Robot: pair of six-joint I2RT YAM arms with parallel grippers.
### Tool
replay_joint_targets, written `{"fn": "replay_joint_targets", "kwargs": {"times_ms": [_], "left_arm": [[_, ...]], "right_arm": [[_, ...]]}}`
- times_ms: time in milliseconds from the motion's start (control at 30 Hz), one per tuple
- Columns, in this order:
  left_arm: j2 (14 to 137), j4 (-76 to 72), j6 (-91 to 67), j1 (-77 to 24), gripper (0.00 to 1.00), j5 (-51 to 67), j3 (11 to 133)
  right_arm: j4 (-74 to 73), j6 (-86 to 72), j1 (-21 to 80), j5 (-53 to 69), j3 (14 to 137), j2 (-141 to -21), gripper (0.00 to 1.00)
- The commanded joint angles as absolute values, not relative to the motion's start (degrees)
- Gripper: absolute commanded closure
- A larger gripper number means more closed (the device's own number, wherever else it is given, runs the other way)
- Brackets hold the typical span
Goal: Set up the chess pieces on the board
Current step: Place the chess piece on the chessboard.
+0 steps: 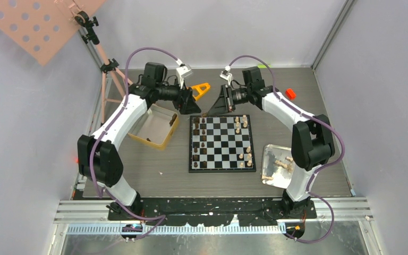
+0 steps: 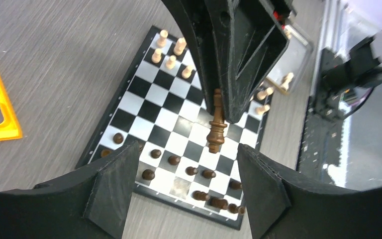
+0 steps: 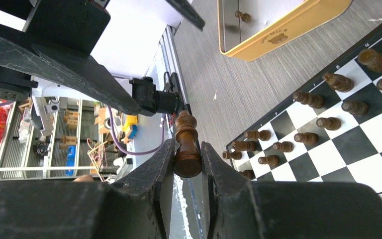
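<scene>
Starting at the arm bases and working outward, you meet the silver tray [image 1: 272, 153] first, on the right. A few pale chessmen [image 1: 282, 162] lie loose in it.

Next out, mid-table: the board [image 1: 223, 146], flat and square to you.
- Dark pieces [image 1: 199, 143] stand in its two left columns.
- Pale pieces [image 1: 248, 158] are scattered along its right side, with gaps between them.

Left of the board, just beside its far corner: the gold tin [image 1: 169, 136]. At least two dark chessmen [image 1: 173, 118] lie inside.

At the board's far edge, your two grippers face each other.
- Right gripper [image 3: 187, 149]: fingers pinched on the base of a tall dark piece [image 3: 186, 139]. Its head points away from the wrist. In the left wrist view this piece hangs above the board's squares, touching none.
- Left gripper [image 2: 186, 164]: fingers spread wide, nothing between them. It is aimed at the held piece from close by, with a gap between.

Beyond the grippers: an orange triangular frame [image 1: 202, 88] behind the left one. A small orange block [image 1: 290, 94] sits well off to the far right.
</scene>
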State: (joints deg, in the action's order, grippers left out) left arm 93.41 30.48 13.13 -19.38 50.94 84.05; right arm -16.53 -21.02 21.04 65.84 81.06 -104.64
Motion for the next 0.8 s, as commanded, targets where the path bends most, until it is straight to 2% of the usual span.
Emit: {"fn": "replay_joint_targets", "kwargs": {"times_ms": [0, 167, 433, 767], "left_arm": [[94.16, 21.77, 0.93, -18.49, 0.25, 60.4, 83.35], [95.22, 15.9, -8.44, -18.34, 0.29, 63.48, 81.41], [95.53, 12.49, -11.33, -18.3, 0.34, 63.15, 78.67], [97.07, 4.9, -18.22, -18.37, 0.53, 64.64, 77.31]], "right_arm": [[-7.18, -26.43, 20.76, 67.58, 80.36, -100.49, 0.95], [-2.28, -30.34, 20.3, 67.59, 79.43, -100.64, 0.95], [7.93, -38.62, 19.4, 68.43, 77.52, -101.25, 0.95], [11.47, -41.05, 19.18, 68.64, 76.51, -101.98, 0.95]]}}
